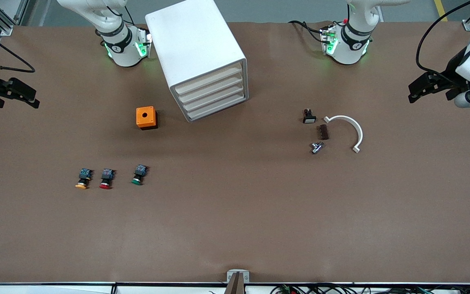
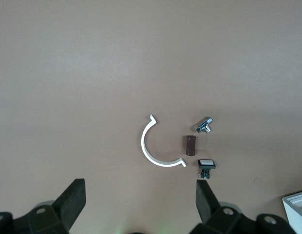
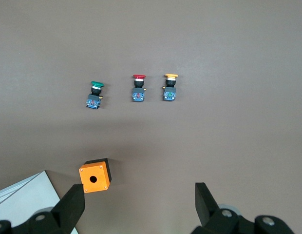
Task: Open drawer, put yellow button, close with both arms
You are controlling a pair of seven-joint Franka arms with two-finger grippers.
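The white cabinet (image 1: pixel 196 49) stands near the robots' bases, and its topmost drawer (image 1: pixel 209 81) is shut like the three below it. The yellow button (image 1: pixel 83 179) lies on its side on the table toward the right arm's end, nearer the front camera than the cabinet; it also shows in the right wrist view (image 3: pixel 170 87). My right gripper (image 1: pixel 31 98) is open and empty, up over the table's edge at the right arm's end (image 3: pixel 139 202). My left gripper (image 1: pixel 416 92) is open and empty over the left arm's end (image 2: pixel 141 200).
A red button (image 1: pixel 106 179) and a green button (image 1: pixel 138 174) lie beside the yellow one. An orange box (image 1: pixel 146 117) with a hole sits by the cabinet. A white arc (image 1: pixel 347 130), a brown piece (image 1: pixel 324 132), a metal part (image 1: pixel 317 147) and a white-capped switch (image 1: pixel 309 116) lie toward the left arm's end.
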